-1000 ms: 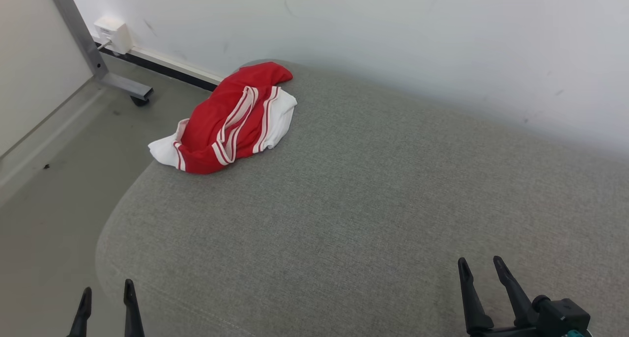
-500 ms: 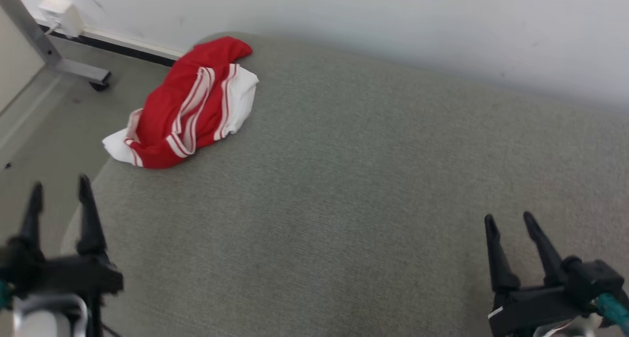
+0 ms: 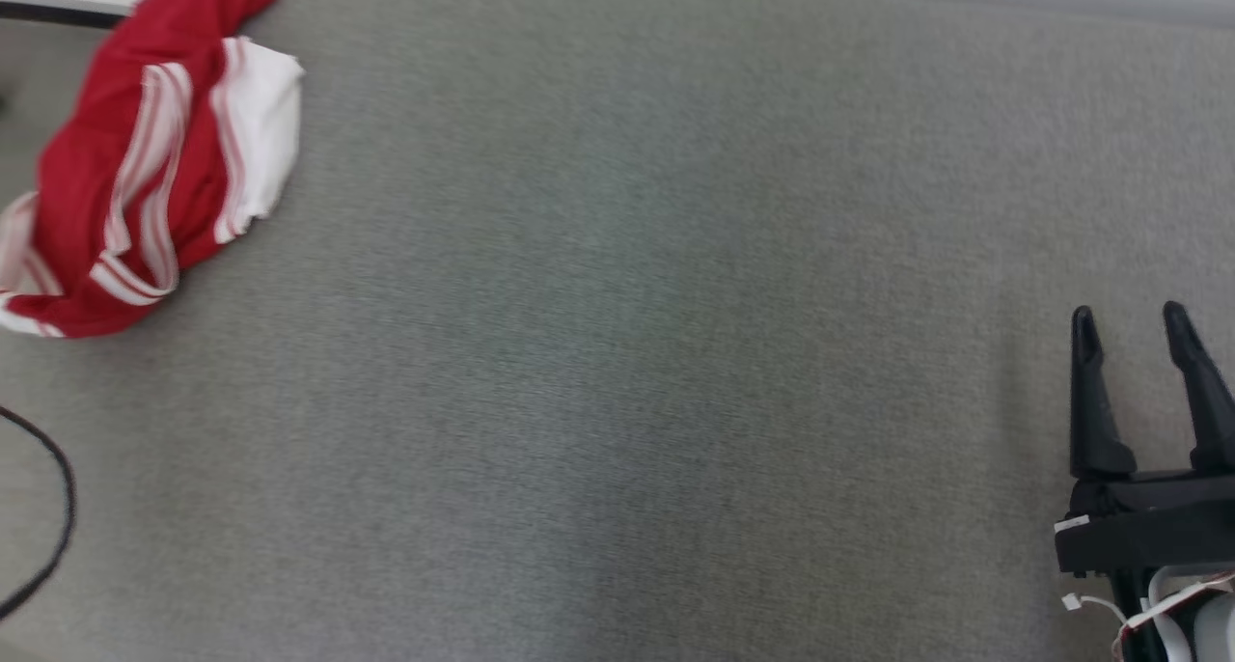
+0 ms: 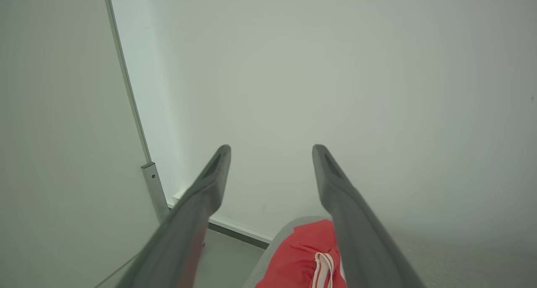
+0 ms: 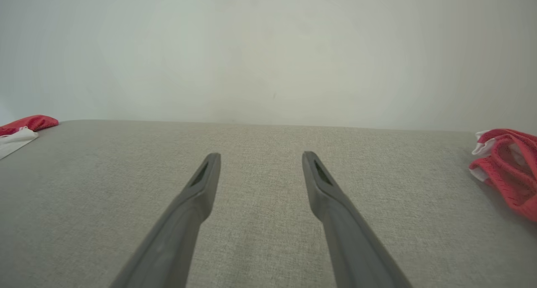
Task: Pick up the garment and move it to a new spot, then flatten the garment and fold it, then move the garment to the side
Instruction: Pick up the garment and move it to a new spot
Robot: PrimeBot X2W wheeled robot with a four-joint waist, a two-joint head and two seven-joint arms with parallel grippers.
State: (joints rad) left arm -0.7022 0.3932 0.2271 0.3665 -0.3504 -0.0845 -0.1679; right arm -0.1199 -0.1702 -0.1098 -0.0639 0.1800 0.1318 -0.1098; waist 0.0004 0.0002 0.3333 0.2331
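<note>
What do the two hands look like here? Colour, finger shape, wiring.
Right hand: two long black fingers tapering to blunt points, on a blocky black base with a small white tag; white and red wires run below it. Left hand: same dark tapered fingers, each with a slot-like recess near the tip.

The right gripper (image 3: 1129, 311) is empty, its fingers spread wide and pointing forward. The left gripper (image 4: 272, 147) points ahead, jaws likewise apart.

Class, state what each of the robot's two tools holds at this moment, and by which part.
Nothing is held. The left tool and right tool are open and empty; the red garment lies untouched on the grey surface.
</note>
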